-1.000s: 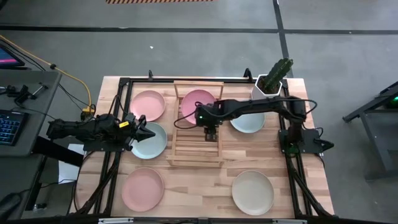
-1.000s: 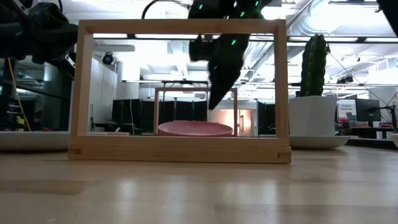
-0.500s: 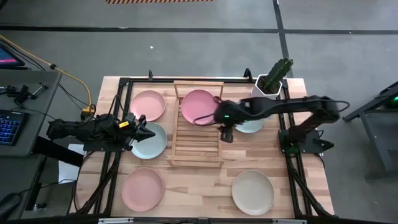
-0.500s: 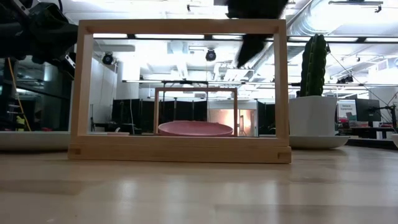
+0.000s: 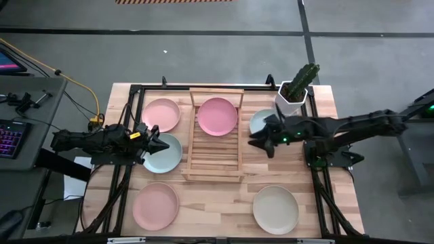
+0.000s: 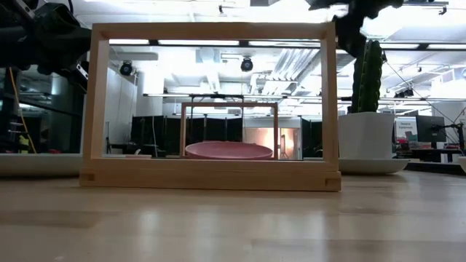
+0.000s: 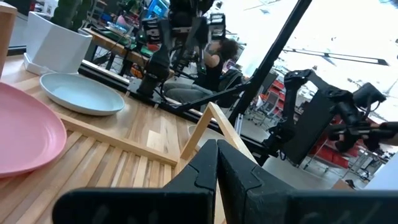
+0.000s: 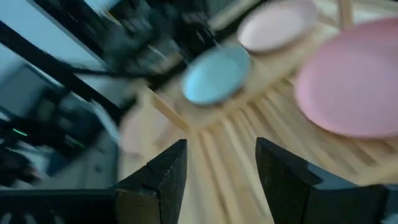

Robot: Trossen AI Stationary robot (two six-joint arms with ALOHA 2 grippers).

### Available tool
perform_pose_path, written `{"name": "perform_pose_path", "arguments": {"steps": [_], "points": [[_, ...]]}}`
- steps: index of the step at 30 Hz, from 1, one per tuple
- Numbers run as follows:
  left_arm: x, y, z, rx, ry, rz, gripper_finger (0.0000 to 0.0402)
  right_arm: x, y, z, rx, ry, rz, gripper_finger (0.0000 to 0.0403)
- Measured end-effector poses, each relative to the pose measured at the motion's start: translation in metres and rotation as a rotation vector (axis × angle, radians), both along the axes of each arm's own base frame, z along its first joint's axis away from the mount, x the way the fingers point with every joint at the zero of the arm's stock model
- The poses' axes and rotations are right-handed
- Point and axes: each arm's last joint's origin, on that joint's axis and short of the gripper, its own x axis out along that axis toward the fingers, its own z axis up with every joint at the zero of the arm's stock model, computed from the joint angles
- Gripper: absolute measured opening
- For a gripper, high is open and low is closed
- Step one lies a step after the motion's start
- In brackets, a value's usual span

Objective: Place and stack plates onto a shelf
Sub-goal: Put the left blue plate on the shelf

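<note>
Sitting at the far end of the shelf (image 5: 215, 139), one pink plate (image 5: 217, 116). My right gripper (image 5: 256, 144) hangs beside the shelf's right rail, fingers apart, apparently empty. Left gripper (image 5: 163, 144) closed, empty, over a blue-green plate (image 5: 167, 156).

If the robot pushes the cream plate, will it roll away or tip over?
Probably neither. The cream plate lies flat and shallow on the table, so it would likely slide. It looks stiff, and its matte finish may keep it from being very slippery.
</note>
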Motion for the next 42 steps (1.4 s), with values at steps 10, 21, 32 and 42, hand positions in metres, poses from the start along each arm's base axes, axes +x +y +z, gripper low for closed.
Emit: {"name": "perform_pose_path", "arguments": {"steps": [10,21,32,42], "points": [[-0.003,0.003,0.018,-0.325,-0.157,0.030,0.0000,-0.003,-0.001,0.014,0.031,-0.132,-0.047,0.0172],[-0.005,0.013,0.023,-0.467,-0.264,0.346,0.0002,-0.003,-0.003,0.015,0.064,-0.139,-0.101,0.0172],[0.030,0.013,0.076,-0.255,0.107,0.364,0.0117,-0.007,-0.017,0.008,0.079,-0.063,-0.230,0.0172],[0.082,0.032,0.109,-0.105,0.763,0.330,0.0198,-0.049,-0.047,-0.007,-0.046,0.239,-0.195,0.0172]]}}
